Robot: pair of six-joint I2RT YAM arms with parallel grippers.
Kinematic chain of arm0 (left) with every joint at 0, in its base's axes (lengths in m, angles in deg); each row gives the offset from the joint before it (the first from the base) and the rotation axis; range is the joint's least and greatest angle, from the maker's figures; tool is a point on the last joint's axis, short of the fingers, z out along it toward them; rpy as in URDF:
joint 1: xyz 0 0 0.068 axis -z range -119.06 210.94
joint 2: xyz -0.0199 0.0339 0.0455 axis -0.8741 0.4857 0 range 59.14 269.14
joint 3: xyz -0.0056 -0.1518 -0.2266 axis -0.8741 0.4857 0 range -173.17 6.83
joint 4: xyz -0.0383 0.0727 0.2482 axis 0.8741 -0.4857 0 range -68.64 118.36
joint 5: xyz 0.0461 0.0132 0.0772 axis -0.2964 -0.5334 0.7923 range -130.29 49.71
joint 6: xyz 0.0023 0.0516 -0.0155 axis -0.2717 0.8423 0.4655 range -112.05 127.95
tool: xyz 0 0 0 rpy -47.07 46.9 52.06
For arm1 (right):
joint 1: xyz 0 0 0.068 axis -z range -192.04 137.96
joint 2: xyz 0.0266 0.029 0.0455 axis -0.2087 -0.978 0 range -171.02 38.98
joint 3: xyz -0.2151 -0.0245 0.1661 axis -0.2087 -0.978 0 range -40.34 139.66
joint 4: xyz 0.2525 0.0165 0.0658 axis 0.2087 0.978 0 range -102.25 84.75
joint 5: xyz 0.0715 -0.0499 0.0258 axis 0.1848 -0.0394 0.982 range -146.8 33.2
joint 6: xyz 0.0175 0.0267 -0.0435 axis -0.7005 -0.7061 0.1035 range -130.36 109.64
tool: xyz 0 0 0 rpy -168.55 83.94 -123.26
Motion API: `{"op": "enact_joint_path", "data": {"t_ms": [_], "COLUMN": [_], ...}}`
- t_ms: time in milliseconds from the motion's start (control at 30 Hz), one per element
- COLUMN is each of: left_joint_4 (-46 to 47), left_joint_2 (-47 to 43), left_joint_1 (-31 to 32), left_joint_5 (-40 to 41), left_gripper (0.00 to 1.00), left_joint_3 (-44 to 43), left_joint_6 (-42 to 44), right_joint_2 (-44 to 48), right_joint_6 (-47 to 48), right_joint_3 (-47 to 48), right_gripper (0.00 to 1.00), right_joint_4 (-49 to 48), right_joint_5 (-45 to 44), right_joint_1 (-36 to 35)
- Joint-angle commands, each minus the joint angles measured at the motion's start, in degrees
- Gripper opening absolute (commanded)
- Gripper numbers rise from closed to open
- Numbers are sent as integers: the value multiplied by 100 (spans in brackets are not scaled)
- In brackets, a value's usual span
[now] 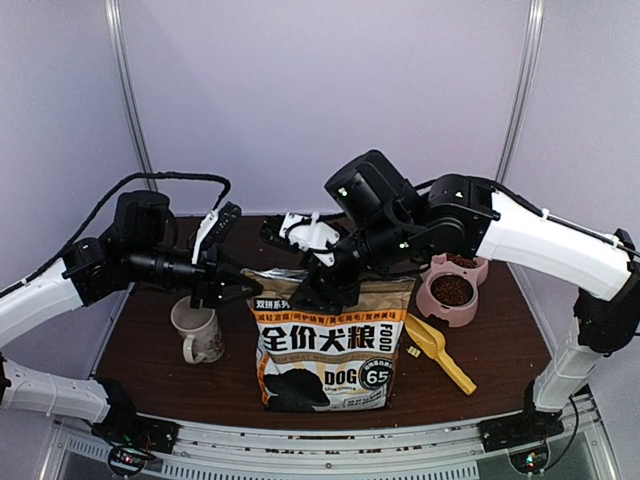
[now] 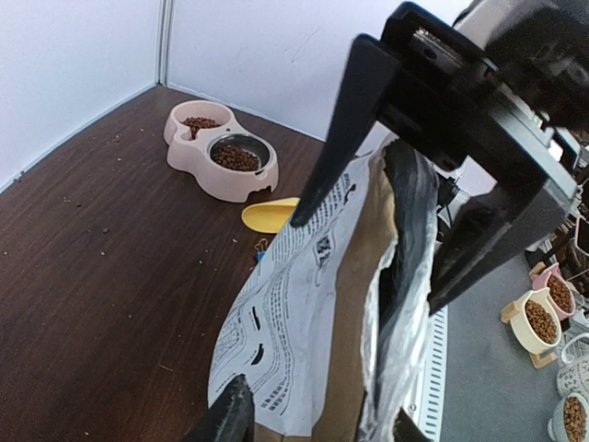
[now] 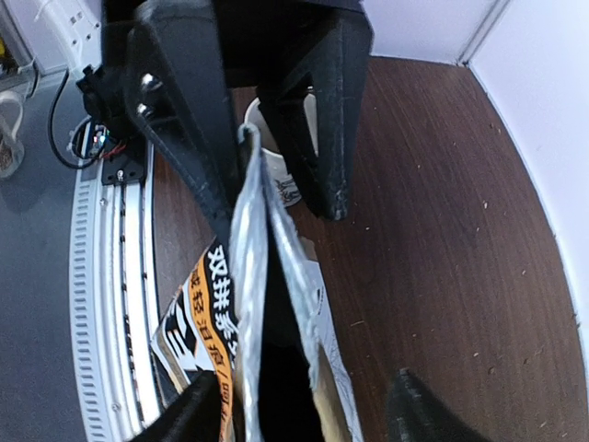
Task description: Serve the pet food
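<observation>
**Both grippers straddle the bag's rim; kibble sits in the far-right bowl**

Nearest, the left arm's base (image 1: 128,432) and the right arm's base (image 1: 515,430) sit at the near edge of the surface (image 1: 150,355). At the left, a white mug (image 1: 197,333) stands just beside the upright brown bag (image 1: 325,345). The left gripper (image 3: 281,214) has its fingers apart on either side of the bag's top rim. The right gripper (image 2: 366,265), also apart, straddles the same rim just to its right. Whether any finger presses the paper is hard to tell. The bag's inside is dark, so its contents are hidden. The white-and-black item (image 1: 308,235) above it is part of the right gripper. The visible pet food (image 1: 452,290) lies in the pink double bowl (image 1: 440,314) at the far right, well apart from both grippers. The right arm partly covers the bowl. A yellow scoop (image 1: 440,352) lies near it.
</observation>
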Motion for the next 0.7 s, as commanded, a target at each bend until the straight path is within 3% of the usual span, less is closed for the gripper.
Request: {"op": "enact_joint_path", "data": {"t_ms": [0,67,133,267,533,667], "left_joint_4": [371,370,405,543,1329,893], "left_joint_2": [-109,-193,-289,-430,-1072,-1052], "left_joint_1": [-26,-34,-24,-30,61,58], "left_joint_5": [-38,37,147,431,916,1261], "left_gripper": [40,40,47,66,72,69], "left_joint_3": [69,98,164,367,1048,1043], "left_joint_6": [-54,-76,-120,-377,-1588,-1763], "right_joint_2": [-219,-212,-125,183,499,541], "right_joint_6": [60,78,94,155,189,172], "right_joint_3": [458,519,467,100,-874,-1342], "right_gripper": [47,21,1,0,0,0], "right_joint_4": [207,223,178,-186,-1252,-1748], "right_joint_5": [-620,-797,-916,-1356,-2227,-2838], "right_joint_1": [-76,-76,-77,-148,-655,-964]}}
